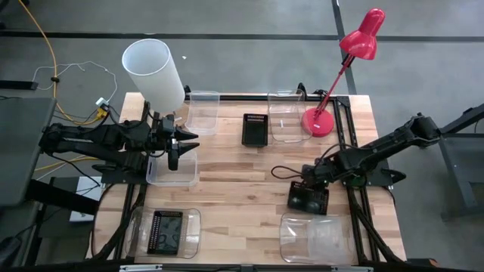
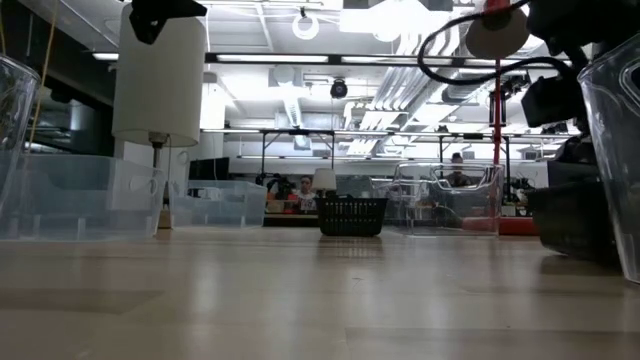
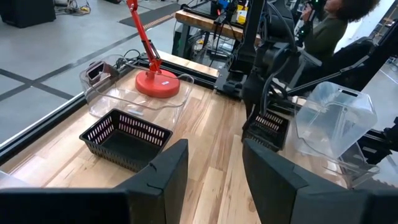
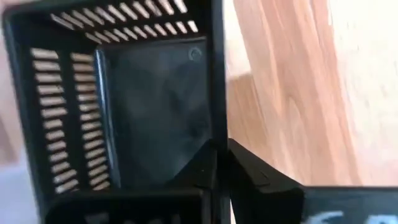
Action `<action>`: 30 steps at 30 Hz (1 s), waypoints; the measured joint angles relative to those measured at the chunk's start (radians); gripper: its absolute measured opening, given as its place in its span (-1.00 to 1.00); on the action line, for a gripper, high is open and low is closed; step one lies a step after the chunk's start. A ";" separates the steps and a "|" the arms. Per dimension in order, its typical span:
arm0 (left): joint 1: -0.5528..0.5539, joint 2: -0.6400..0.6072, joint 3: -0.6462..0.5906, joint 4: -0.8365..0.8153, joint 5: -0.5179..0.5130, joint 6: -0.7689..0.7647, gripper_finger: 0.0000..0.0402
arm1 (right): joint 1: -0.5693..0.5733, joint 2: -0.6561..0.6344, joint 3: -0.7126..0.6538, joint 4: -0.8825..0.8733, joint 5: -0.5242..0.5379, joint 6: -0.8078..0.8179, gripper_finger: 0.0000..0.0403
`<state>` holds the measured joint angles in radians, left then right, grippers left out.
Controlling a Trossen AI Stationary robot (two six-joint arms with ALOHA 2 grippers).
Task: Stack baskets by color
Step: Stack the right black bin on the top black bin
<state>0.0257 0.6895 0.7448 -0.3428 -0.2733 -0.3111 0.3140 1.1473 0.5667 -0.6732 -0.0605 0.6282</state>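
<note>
Right wrist view: right gripper (image 4: 221,163) pinching thin wall of black basket (image 4: 124,112), frame centre. Risk: edge grip lets basket swing or slip. Left gripper (image 3: 214,168) spread, idle.

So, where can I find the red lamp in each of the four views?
High view: the red lamp stands at the table's far right, its base beside a clear tub.
Low view: its thin red stem and parts of its base and head show, right of centre, behind the tub.
Left wrist view: base and stem at upper left, beside the same tub.
Right wrist view: not in it.
Shared landmark: the black basket in mid-table.
</note>
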 joint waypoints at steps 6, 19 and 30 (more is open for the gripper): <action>-0.001 0.000 0.000 0.005 0.000 0.039 -0.36 | -0.010 0.000 0.081 0.103 0.093 0.027 -0.98; 0.022 -0.007 -0.162 0.359 0.052 0.167 -0.98 | -0.229 -0.001 0.394 0.203 0.372 0.060 -0.99; 0.033 -0.007 -0.244 0.506 0.083 0.122 -1.00 | -0.424 0.145 0.428 0.426 0.477 0.562 -1.00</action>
<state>0.0586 0.6827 0.5007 0.1635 -0.1905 -0.1892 -0.1097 1.2925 0.9949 -0.2469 0.4166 1.1905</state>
